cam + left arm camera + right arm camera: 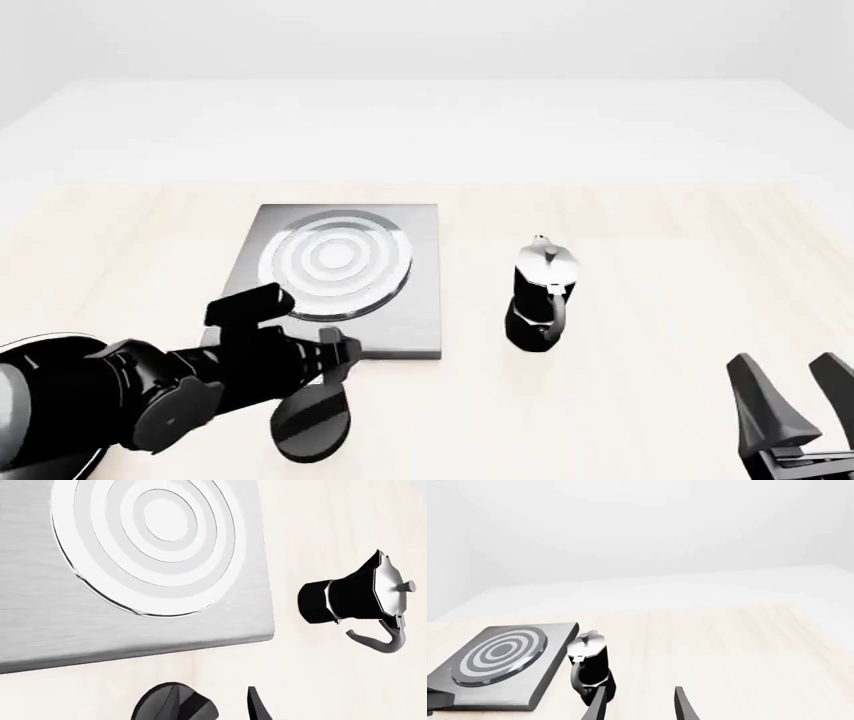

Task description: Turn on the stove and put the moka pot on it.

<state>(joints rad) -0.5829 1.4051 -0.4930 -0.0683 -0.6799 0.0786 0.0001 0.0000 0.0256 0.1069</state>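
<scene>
Hovering just above the black knob (pixel 312 420) at the stove's (pixel 400 320) near edge, the left claw (pixel 334 355) is closest; spread unclear. The moka pot (pixel 541 296) is standing upright right of the stove, nearer the open right claw (pixel 790 392).

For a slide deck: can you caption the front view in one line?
Left gripper reaches the black knob before the stove; moka pot stands beside it, right gripper waits, jaws open.

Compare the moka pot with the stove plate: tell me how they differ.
The moka pot stands tall and upright; the stove plate lies flat and square. The pot is black below and shiny silver above; the plate is grey with silver rings. The pot has a handle; the plate has none. Both rest on the table, side by side, apart.
</scene>
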